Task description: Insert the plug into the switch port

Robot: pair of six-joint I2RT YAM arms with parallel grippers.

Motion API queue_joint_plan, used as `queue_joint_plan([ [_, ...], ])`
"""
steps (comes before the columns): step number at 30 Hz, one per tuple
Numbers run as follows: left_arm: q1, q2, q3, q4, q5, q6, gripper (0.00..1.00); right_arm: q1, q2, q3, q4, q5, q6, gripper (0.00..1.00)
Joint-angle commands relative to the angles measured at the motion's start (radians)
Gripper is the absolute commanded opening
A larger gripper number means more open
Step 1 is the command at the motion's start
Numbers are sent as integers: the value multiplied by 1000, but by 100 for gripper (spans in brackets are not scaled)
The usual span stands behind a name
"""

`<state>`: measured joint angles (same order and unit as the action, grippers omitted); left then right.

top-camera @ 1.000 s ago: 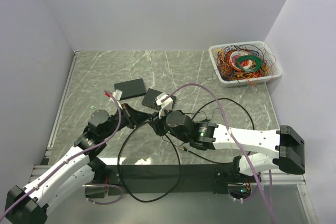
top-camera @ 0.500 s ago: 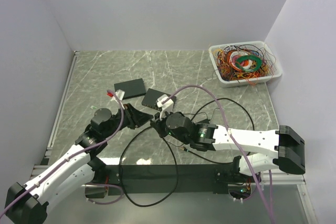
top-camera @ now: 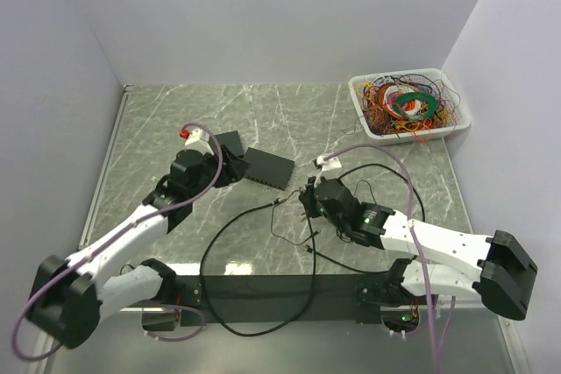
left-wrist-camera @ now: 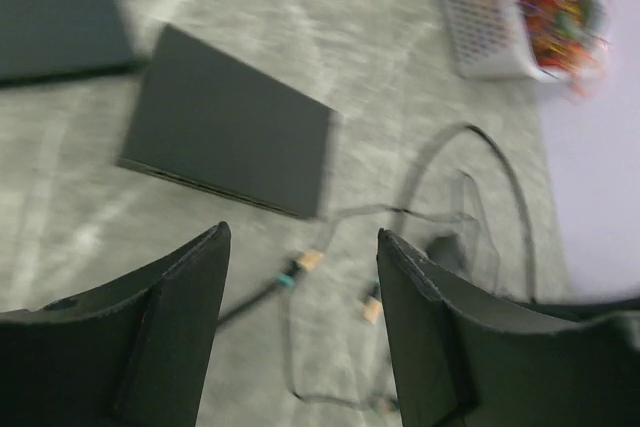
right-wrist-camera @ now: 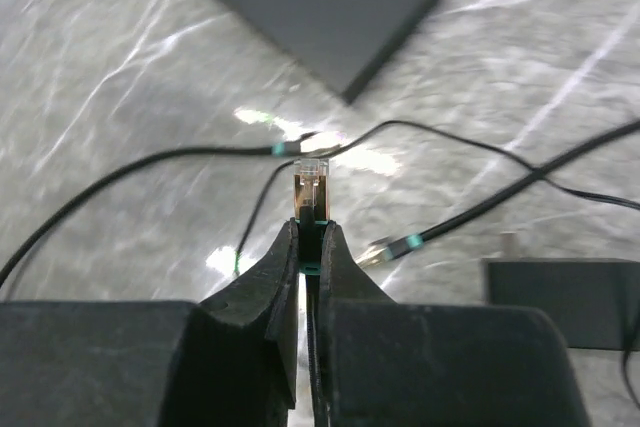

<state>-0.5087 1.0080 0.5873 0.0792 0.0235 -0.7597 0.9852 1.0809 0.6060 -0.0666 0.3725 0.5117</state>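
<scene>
Blur smears the left wrist view, so neither box there shows its ports, and the second flat black box is cut off at that picture's top left corner. Ports can be seen from above: the flat black switch box, lying just left of the middle of the grey-green marbled table, shows its plain top and a row of small ports along its near edge. Boxes number two, arms two. The right jaws are pressed together on the clear plug with a teal boot, which points forward above the table's middle, on the near side of the switch box and apart from it. From above, the plug is too small to pick out against the right arm. The left jaws stand wide apart with nothing between them, just left of the switch box. Thin black cables wind over the table, their count unclear. A loose plug end lies near the switch box's near corner, and a second loose plug end lies closer to the near edge. In the far right corner stands one white plastic basket of tangled coloured wires, partly cut off in the left wrist view.
</scene>
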Motion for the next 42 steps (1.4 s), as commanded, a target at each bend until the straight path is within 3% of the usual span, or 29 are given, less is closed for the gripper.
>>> queue_joint_plan([
  [1,103,101,-7,155,46,31,65,-68,46,37,16,-7,54,0],
  [5,229,243,-35,321,157,33,61,-167,120,83,65,-75,74,0],
  [12,246,499,35,413,178,63,58,-279,351,208,114,-141,140,0],
  [21,248,662,40,559,191,39,56,-312,622,350,140,-138,183,0],
  [33,199,702,-38,723,291,8,54,-326,751,465,105,-119,160,0],
  [42,1,623,-150,720,219,-62,52,-326,866,609,114,-199,103,0],
])
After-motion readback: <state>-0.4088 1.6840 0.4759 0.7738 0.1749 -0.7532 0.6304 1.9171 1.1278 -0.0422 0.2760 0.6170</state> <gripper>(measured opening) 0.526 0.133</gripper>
